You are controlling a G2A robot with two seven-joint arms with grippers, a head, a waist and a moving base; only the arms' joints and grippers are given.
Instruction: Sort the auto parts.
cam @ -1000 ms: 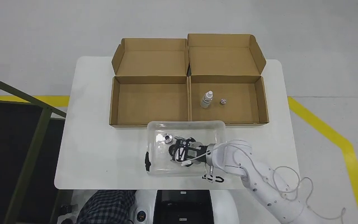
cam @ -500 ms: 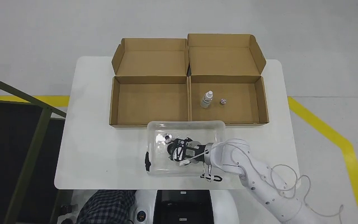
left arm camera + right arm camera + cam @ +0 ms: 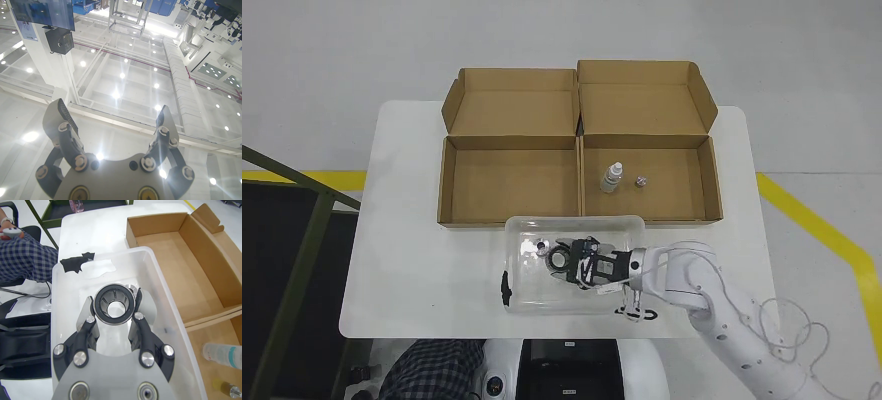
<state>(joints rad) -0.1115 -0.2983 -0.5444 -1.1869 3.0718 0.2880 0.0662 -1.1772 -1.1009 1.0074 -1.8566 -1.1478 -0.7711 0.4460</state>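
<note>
My right gripper (image 3: 115, 306) is shut on a metal bearing sleeve (image 3: 114, 306), a short steel ring with a black rim, held well above the floor of the clear plastic bin (image 3: 166, 291). From above, the gripper (image 3: 567, 260) and sleeve (image 3: 562, 258) sit over the bin's (image 3: 632, 228) middle. A small round silver part (image 3: 540, 245) lies in the bin beyond the sleeve, also seen as the silver part (image 3: 131, 288). My left gripper (image 3: 113, 115) points up at the ceiling, open and holding nothing.
Two open cardboard boxes stand behind the bin: the left box (image 3: 508, 185) holds nothing, while the right box (image 3: 682, 185) holds a small white bottle (image 3: 612, 177) and a small metal part (image 3: 641, 180). Black tape (image 3: 75, 263) sticks to the bin's end.
The right gripper has closed on the bearing sleeve and lifted it. The silver part stays put.
</note>
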